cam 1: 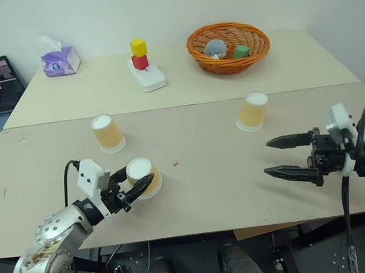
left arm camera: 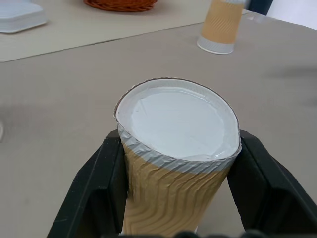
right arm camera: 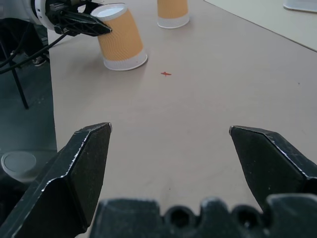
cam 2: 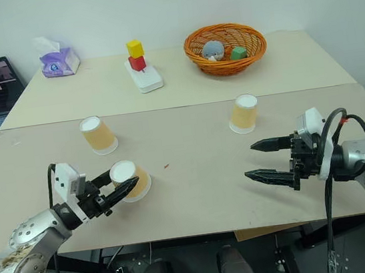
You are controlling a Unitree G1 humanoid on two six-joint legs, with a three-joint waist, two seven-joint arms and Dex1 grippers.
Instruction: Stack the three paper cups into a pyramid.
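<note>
Cups all upside down on desk [cam 1: 194,175], none stacked. Near cup [cam 1: 142,177] lower left of frame, tilted, left hand [cam 1: 136,181] clamped on it. Second cup [cam 1: 108,133] just above, nearest partner. Third cup [cam 1: 253,111] centre right, nearer right hand [cam 1: 278,157], fingers apart, empty.

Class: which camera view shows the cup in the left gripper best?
The left wrist view: the cup sits close, clamped between both fingers. The eye views show it smaller, on the table. The right wrist view shows its side, far off.
</note>
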